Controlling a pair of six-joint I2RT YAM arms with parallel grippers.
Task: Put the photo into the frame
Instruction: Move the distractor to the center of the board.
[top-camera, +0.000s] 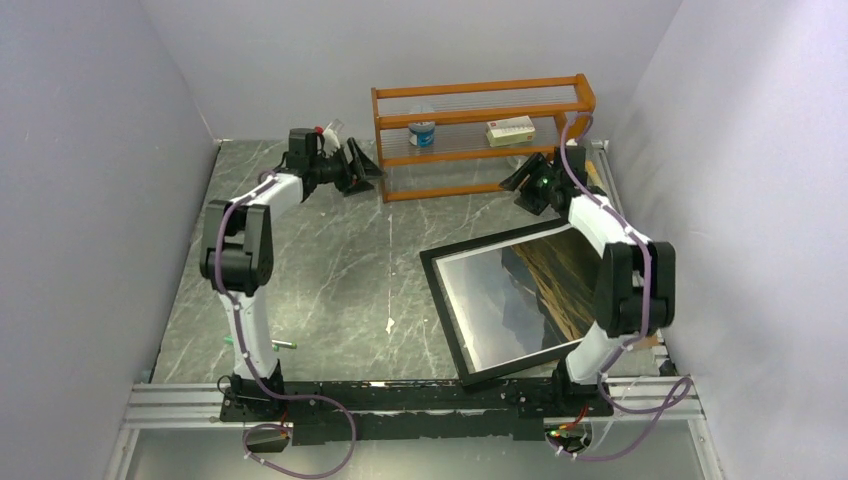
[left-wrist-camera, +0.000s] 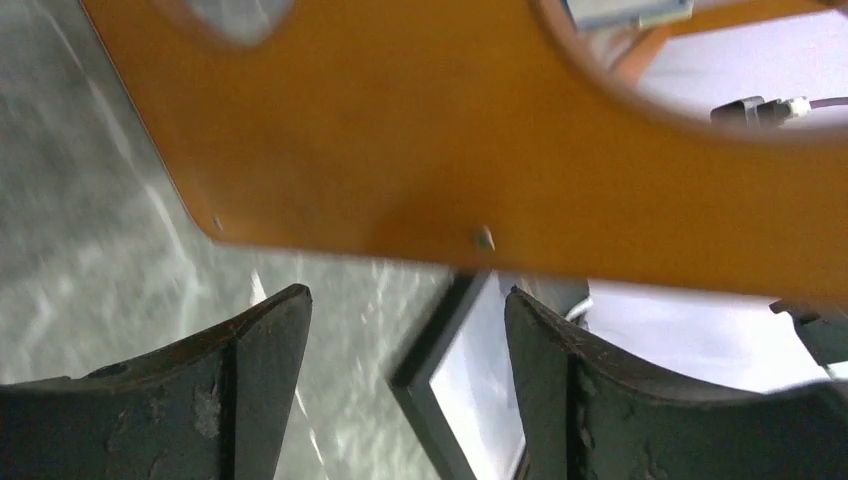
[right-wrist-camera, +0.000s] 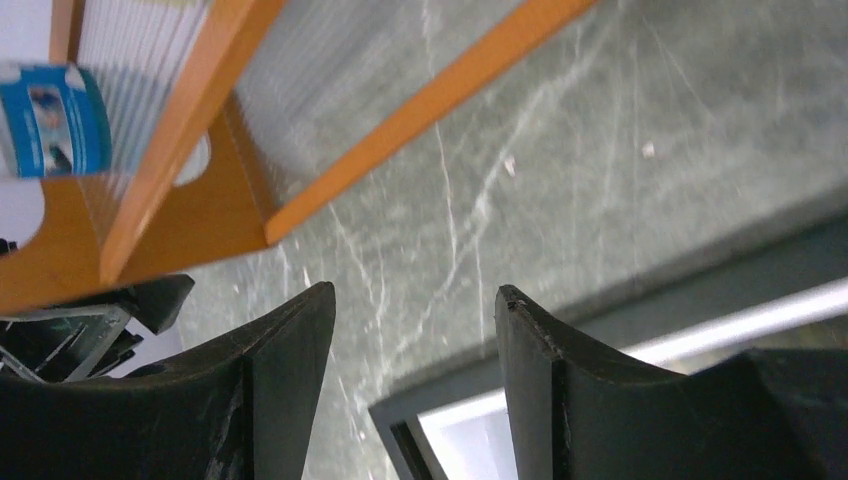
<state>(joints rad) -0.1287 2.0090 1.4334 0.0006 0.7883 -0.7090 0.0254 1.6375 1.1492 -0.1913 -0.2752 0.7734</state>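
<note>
The frame (top-camera: 446, 303) lies black face up on the table at the right, close to the right arm's base. The photo (top-camera: 553, 283) shows inside it, with grey mountains and a tan hillside under reflections. My left gripper (top-camera: 362, 168) is open and empty, hovering next to the left end of the shelf rack. My right gripper (top-camera: 521, 180) is open and empty just beyond the frame's far edge. In the left wrist view a frame corner (left-wrist-camera: 437, 345) shows between the open fingers of the gripper (left-wrist-camera: 405, 295). In the right wrist view the frame's corner (right-wrist-camera: 600, 320) lies below the open gripper (right-wrist-camera: 415, 290).
An orange-brown shelf rack (top-camera: 480, 95) stands at the back, holding a blue-and-white cup (top-camera: 423, 133) and a white box (top-camera: 510, 130). A small green stick (top-camera: 283, 344) lies near the left arm's base. A white scrap (top-camera: 389, 325) lies mid-table. Walls close in on both sides.
</note>
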